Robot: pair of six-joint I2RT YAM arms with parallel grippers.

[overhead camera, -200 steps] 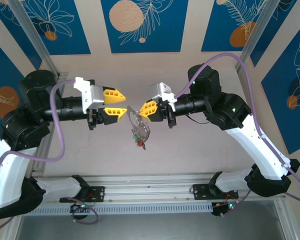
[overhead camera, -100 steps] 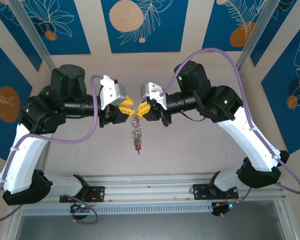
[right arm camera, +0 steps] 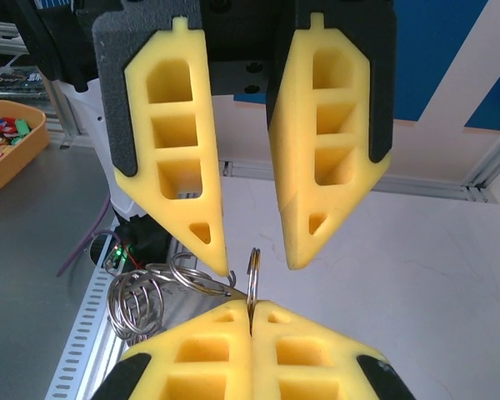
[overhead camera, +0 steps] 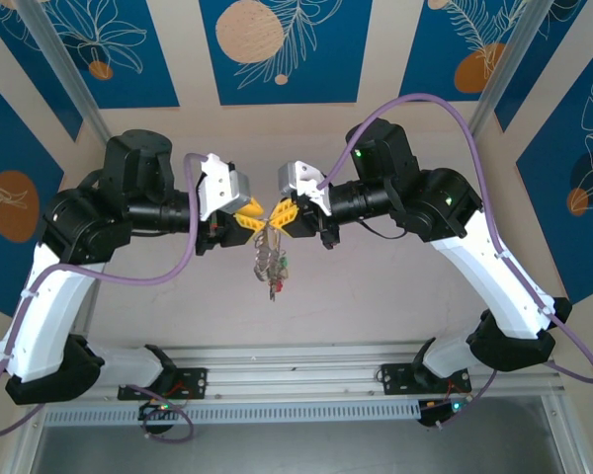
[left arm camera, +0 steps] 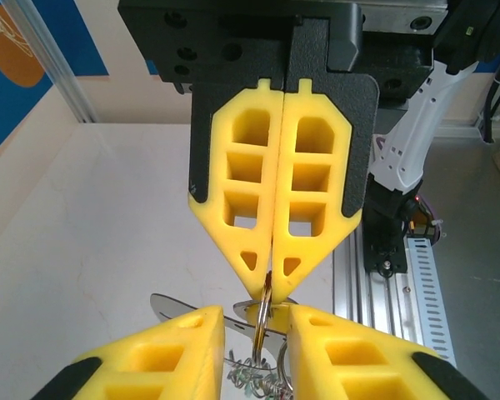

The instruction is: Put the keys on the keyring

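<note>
Both grippers meet mid-air above the table centre. My right gripper [overhead camera: 277, 215] [right arm camera: 252, 307] is shut on the thin silvery keyring [right arm camera: 252, 265], held edge-on and sticking out past its tips. My left gripper [overhead camera: 254, 215] [left arm camera: 257, 312] faces it, open. Its yellow fingers [right arm camera: 208, 233] stand either side of the keyring [left arm camera: 264, 310] with a gap on both sides. The keys [overhead camera: 270, 269] hang below in a bunch with green and red tags. One flat key blade [left arm camera: 177, 307] lies just behind the left fingers. Coiled wire rings [right arm camera: 137, 302] dangle beside the held keyring.
The pale table [overhead camera: 376, 296] lies well below the hanging bunch. An aluminium rail [overhead camera: 296, 370] with both arm bases runs along the near edge. An orange bin [right arm camera: 12, 146] of coloured pieces sits off the table. Frame posts [overhead camera: 74, 84] stand at the back corners.
Both arms swung inward until the grippers met tip to tip. The left jaws have narrowed around the keyring. The hanging bunch has swung slightly.
</note>
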